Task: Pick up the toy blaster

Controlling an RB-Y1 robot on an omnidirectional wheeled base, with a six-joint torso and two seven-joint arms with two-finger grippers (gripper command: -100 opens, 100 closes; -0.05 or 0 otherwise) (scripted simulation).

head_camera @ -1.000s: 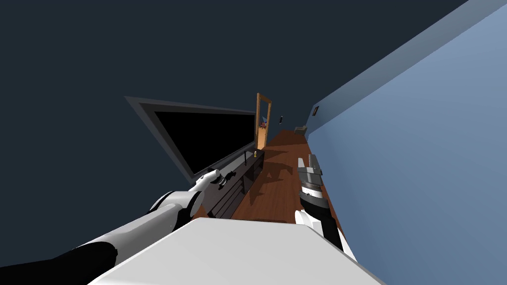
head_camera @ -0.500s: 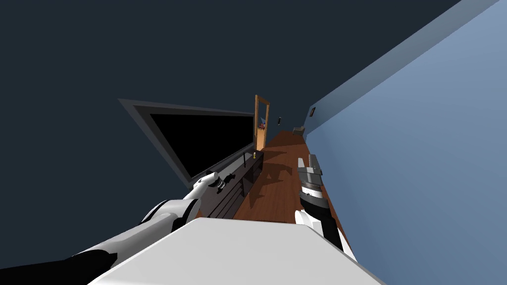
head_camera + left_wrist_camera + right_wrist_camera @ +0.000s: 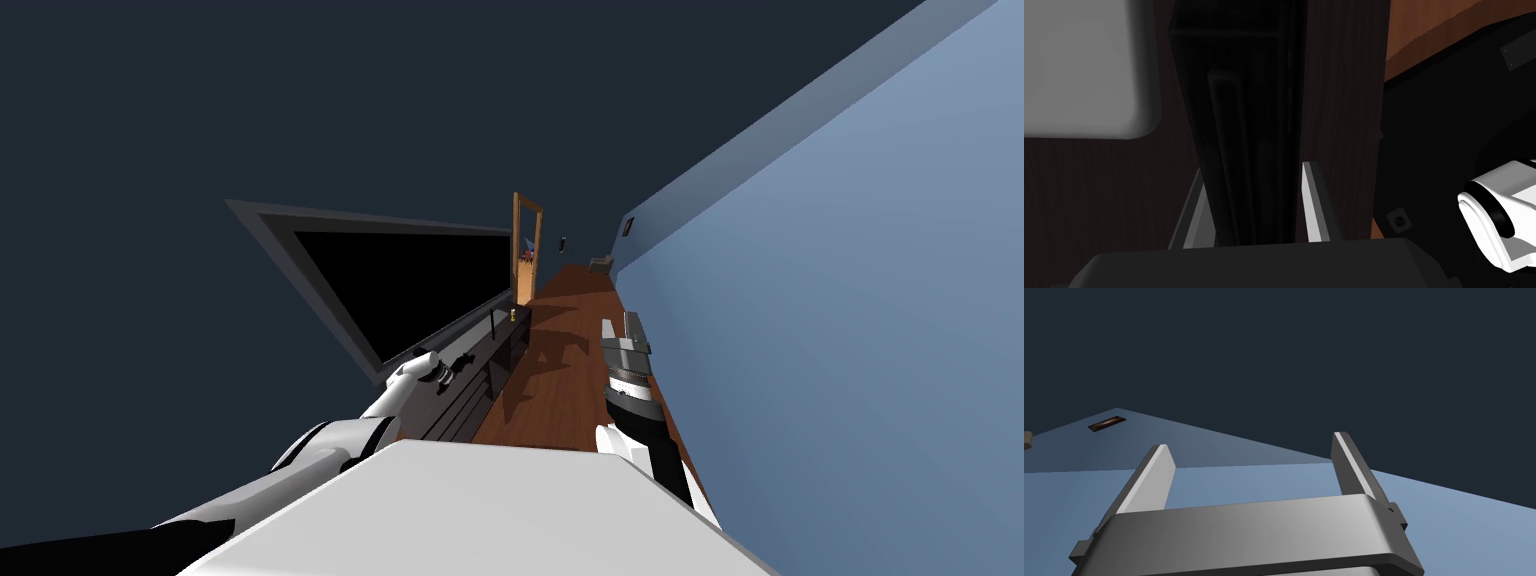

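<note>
Extending further, my left arm now lies lower along the dark TV stand (image 3: 478,388). My left end effector (image 3: 1254,170) pinches the black toy blaster (image 3: 1244,115) lying on the stand. Grasp appears made; next I should lift it straight clear. My right end effector (image 3: 1251,442) is spread, idle.

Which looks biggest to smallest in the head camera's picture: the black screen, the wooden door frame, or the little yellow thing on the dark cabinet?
1. black screen
2. wooden door frame, though it stands farther off, so its real size is unsure
3. yellow thing, tiny
</note>
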